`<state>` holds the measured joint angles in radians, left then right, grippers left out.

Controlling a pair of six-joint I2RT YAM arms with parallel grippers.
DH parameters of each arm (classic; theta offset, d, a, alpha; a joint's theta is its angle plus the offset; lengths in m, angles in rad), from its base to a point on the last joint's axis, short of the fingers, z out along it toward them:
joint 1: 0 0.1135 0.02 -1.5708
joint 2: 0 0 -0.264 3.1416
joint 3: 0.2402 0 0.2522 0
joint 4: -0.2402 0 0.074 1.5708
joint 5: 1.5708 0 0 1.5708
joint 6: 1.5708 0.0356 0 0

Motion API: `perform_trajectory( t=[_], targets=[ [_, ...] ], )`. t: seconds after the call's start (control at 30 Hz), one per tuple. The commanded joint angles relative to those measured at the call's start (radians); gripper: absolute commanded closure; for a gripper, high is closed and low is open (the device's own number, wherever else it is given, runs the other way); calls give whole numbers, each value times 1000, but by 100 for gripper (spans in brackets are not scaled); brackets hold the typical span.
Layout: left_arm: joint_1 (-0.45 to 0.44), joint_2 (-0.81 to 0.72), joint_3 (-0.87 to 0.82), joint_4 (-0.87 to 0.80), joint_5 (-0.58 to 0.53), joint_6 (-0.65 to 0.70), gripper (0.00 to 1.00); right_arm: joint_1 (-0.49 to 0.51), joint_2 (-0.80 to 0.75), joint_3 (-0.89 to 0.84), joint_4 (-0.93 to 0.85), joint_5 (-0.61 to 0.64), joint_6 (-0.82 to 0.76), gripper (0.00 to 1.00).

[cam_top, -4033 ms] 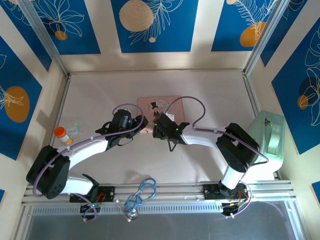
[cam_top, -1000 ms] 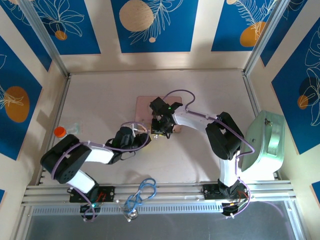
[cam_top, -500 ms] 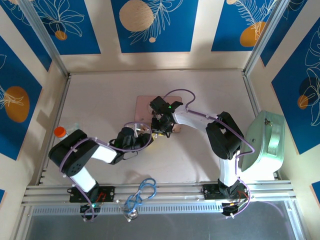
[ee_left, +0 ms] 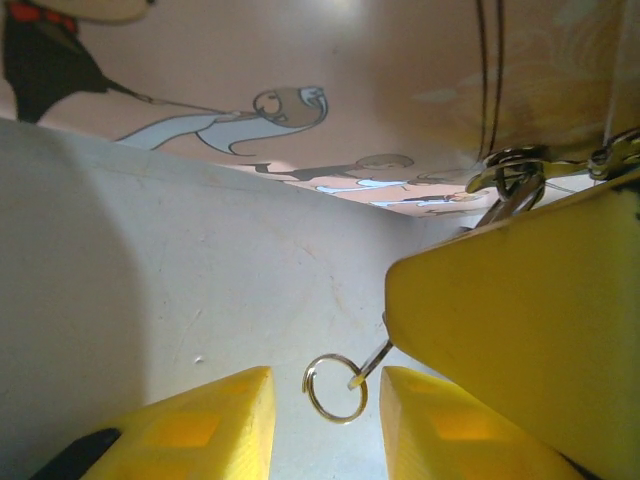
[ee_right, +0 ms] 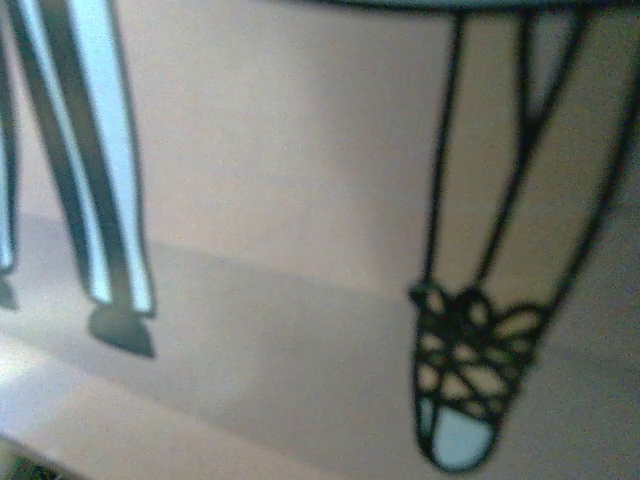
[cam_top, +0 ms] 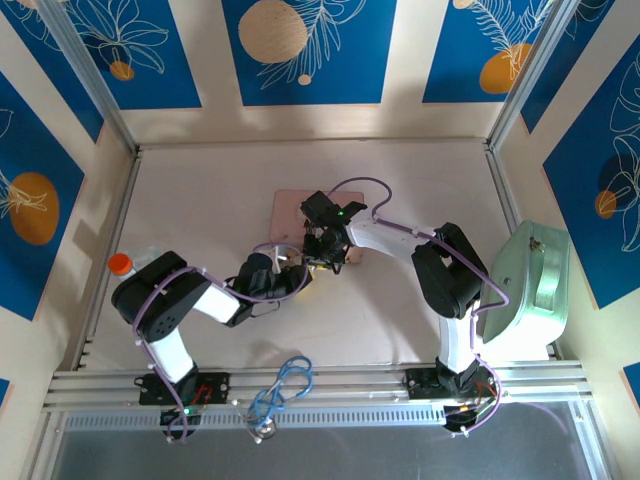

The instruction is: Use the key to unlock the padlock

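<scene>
Folded left arm tighter toward pink tin [cam_top: 290, 208]. Holds left pincer [ee_left: 326, 400] apart around key ring [ee_left: 335, 388], not gripping. Holds right pincer [cam_top: 322, 254] mostly closed, probably on something. Probably hides padlock at tin's near edge, likely not yet unlocked.

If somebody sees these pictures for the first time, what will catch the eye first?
Probably the robot's left hand and right hand, close together at the near edge of the flat pink picture tin in the middle of the table. In the left wrist view, a small silvery metal ring shows between the left hand's bright yellow fingers. Around the table, the blue wall panels with orange discs also stand out.
</scene>
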<state>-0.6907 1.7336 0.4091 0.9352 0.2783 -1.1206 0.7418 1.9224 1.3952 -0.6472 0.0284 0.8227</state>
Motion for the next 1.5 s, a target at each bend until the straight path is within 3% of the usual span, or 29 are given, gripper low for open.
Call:
perform_trajectory(
  t=[0.0, 0.47, 0.77, 0.97, 1.07, 1.17, 1.3, 1.47],
  targets=[
    [-9, 5, 40, 51, 9, 17, 70, 11, 27, 8, -40, -111, 25, 75],
    [-7, 3, 76, 43, 24, 44, 84, 12, 24, -22, -16, -109, 45, 74],
    [-7, -10, 73, 30, 23, 57, 100, 17, 26, -34, 6, -113, 60, 71],
    [-7, -29, 71, -32, 1, 60, 99, 19, 24, -30, 8, -105, 68, 71],
    [-6, -55, 62, -70, -15, 78, 71, 19, 24, -23, 5, -105, 69, 71],
    [-5, -81, 76, -127, -25, 112, 61, 19, 23, -19, 1, -106, 69, 71],
    [-6, -102, 87, -178, -54, 143, 59, 20, 24, -19, 0, -107, 69, 71],
    [-5, -66, 124, -178, -35, 153, 75, 24, 26, -18, 1, -107, 72, 71]
  ],
)
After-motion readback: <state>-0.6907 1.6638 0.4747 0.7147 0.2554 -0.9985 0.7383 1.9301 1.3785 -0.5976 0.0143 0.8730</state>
